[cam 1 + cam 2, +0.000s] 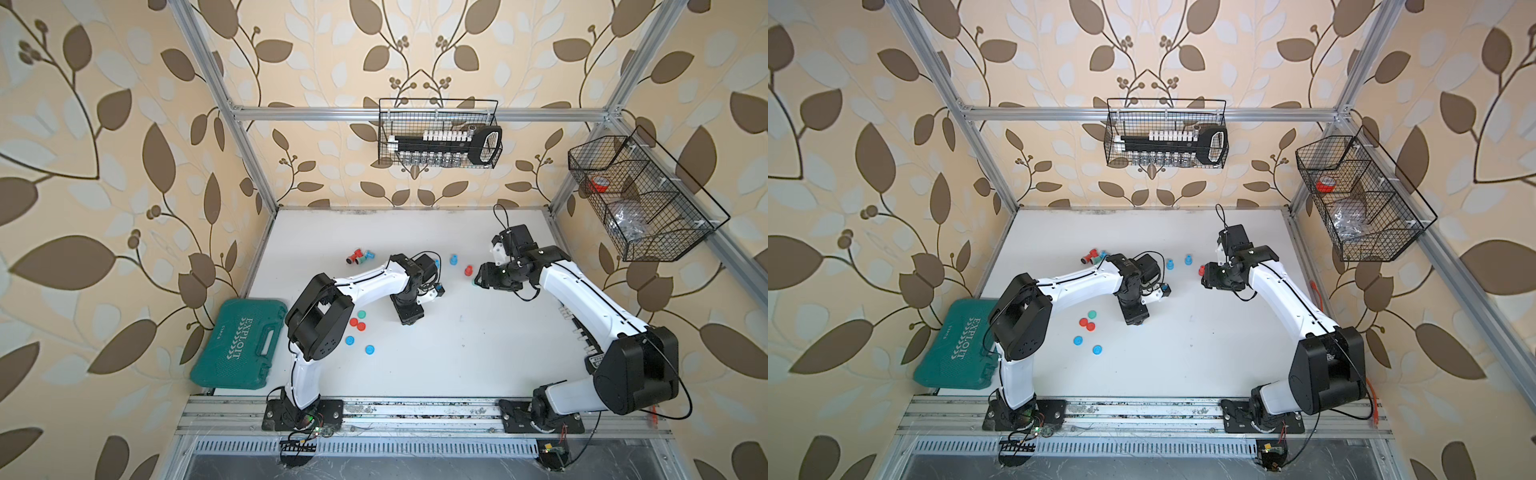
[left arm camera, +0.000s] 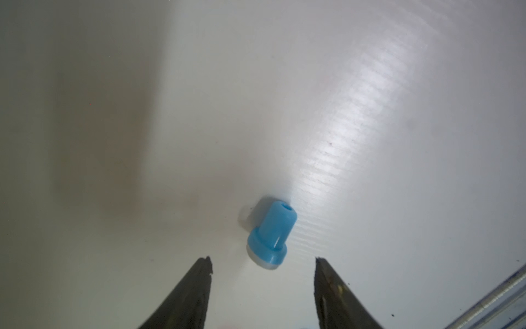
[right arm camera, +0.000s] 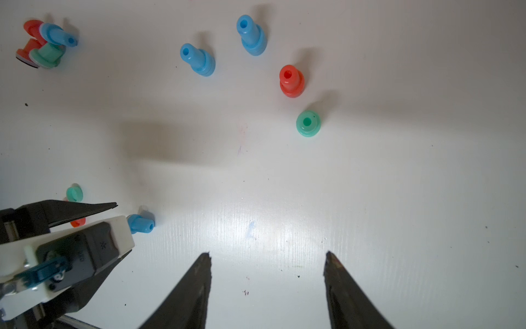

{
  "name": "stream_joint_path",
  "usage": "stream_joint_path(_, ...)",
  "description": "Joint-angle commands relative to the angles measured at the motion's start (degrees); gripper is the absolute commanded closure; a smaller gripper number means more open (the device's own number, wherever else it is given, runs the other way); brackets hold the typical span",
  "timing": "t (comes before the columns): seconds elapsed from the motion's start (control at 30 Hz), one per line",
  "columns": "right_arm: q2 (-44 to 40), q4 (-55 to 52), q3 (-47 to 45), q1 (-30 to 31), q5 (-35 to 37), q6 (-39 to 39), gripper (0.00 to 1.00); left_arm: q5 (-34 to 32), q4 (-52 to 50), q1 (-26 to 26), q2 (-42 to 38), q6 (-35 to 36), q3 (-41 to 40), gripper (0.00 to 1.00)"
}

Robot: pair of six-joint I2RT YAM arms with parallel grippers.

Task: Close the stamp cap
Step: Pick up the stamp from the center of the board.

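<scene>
**A:** Where is the stamp?

**B:** The blue stamp (image 2: 271, 230) lies on its side on the table (image 1: 457, 353), just beyond the tips of the left tool (image 2: 263, 258). Its white end faces the tool and its handle points away.

**A:** Is it gripped?

**B:** No. The left tool is released: the jaws stand apart, one tip on either side, and neither touches the stamp.

**A:** And the right tool (image 3: 268, 253)?

**B:** It is released too. Nothing sits between its jaws, and it hangs over bare table, apart from the blue stamp.

**A:** The caps?

**B:** Five loose caps (image 1: 361, 326) lie flat near the left arm's elbow: one green, two red, two blue.

**A:** Anything else?

**B:** Four upright stamps (image 3: 291, 81) stand in an arc: two blue, one red, one green. A pile (image 3: 45, 42) of red, blue and green stamps lies toward the table's far left.
</scene>
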Motion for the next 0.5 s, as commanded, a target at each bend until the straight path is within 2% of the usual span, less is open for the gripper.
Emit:
stream_joint_path(0.0,-0.16,0.27,-1.11,-0.19,-1.03,0.56,0.41,2.14,-1.78,0.39,-3.33,0.39,-1.31,0.40)
stream_joint_path(0.47,0.71,0.52,-1.13,-0.23,-1.95,0.74,0.41,0.61,2.04,0.38,0.54,-0.76,-1.48,0.43)
